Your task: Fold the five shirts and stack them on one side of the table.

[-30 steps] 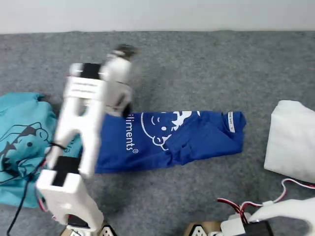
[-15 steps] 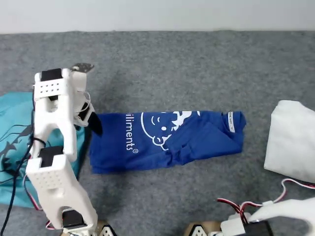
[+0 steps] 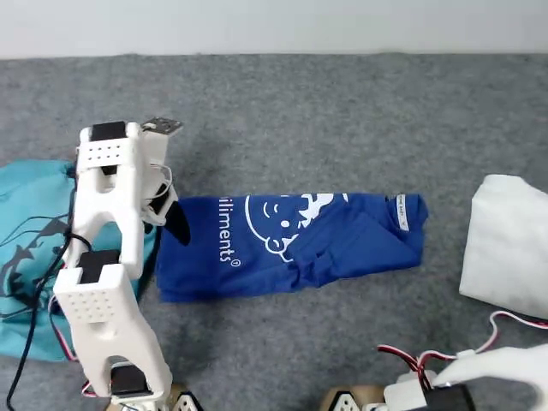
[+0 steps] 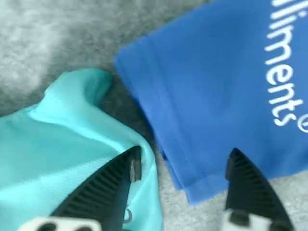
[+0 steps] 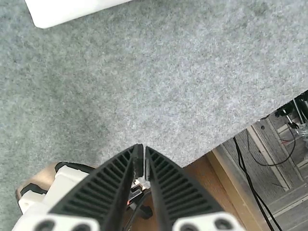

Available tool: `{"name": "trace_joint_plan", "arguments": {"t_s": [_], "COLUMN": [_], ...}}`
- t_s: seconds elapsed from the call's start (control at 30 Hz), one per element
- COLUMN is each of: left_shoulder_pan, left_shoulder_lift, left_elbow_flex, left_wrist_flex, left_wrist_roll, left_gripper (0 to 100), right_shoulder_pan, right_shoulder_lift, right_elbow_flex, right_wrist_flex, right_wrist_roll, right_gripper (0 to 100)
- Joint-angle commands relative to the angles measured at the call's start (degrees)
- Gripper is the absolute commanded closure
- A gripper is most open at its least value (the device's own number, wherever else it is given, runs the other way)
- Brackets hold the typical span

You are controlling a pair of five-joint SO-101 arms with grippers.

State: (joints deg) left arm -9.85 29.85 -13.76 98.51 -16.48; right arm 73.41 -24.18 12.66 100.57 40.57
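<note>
A blue shirt with white print lies folded lengthwise across the middle of the grey table; its hemmed end fills much of the left wrist view. A teal shirt lies crumpled at the left edge, its cloth close beside the blue one. My left gripper hangs open over the blue shirt's left end, one finger above the teal cloth and one above the blue hem, as seen at the gripper. A folded white shirt rests at the right edge. My right gripper is shut, well above the table's front edge.
The grey felt table has bare room along the back and in front of the blue shirt. The right arm's base and wires sit at the front right. A wooden table edge and cables lie beyond the felt.
The left arm swung left off the blue shirt's left part, then came back slightly right and down to that shirt's left end. The shirts and right arm stayed still.
</note>
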Motion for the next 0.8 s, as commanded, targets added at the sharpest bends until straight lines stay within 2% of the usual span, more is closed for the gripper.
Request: {"name": "trace_joint_plan", "arguments": {"t_s": [0.0, 0.43, 0.67, 0.77], "left_shoulder_pan": [2.20, 2.20, -4.92, -9.32], "left_shoulder_lift": [-5.19, -4.31, 2.64, 2.90], "left_elbow_flex": [-2.15, -0.22, 1.63, 0.40], "left_wrist_flex": [1.41, 1.76, -2.99, -3.16], "left_wrist_roll": [-0.18, -0.18, -1.05, -4.84], "left_gripper": [72, 72, 72, 72], "right_shoulder_pan": [-0.04, -0.04, 0.04, 0.04], "right_shoulder_lift": [-2.07, -2.07, -2.07, -2.07], "right_elbow_flex": [-0.62, -0.62, -0.62, -0.62], "right_wrist_flex": [1.45, 1.36, 1.45, 1.45], "right_wrist_roll": [0.44, 0.44, 0.44, 0.44], "right_gripper": [98.7, 98.7, 98.7, 98.7]}}
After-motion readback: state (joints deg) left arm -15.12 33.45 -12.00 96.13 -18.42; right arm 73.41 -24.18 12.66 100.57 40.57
